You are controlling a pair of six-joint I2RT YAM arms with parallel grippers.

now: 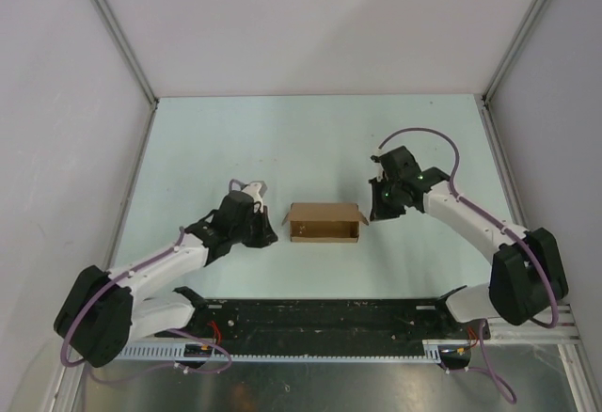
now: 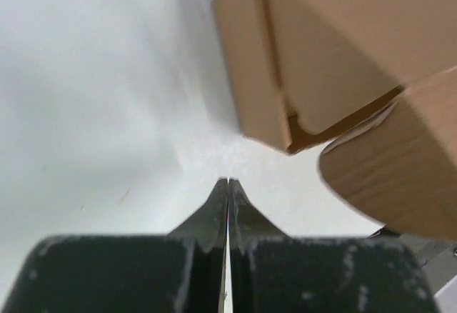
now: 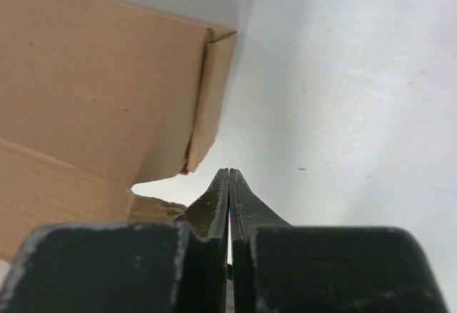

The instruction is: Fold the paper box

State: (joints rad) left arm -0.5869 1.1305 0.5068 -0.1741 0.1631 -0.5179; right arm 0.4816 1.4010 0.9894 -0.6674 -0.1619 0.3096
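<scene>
Robot lab enclosure: white panel walls [image 1: 310,17], aluminium corner posts [image 1: 114,31], pale tabletop [image 1: 310,139].

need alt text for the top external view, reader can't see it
A small brown paper box lies in the middle of a pale table, its end flaps sticking out. Two white robot arms reach in, the left tool and right tool shut and empty, one near each end.

Top camera looks down on the table [image 1: 310,139] from afar; wrist cameras, close in, share the paper box [image 1: 324,223].
</scene>
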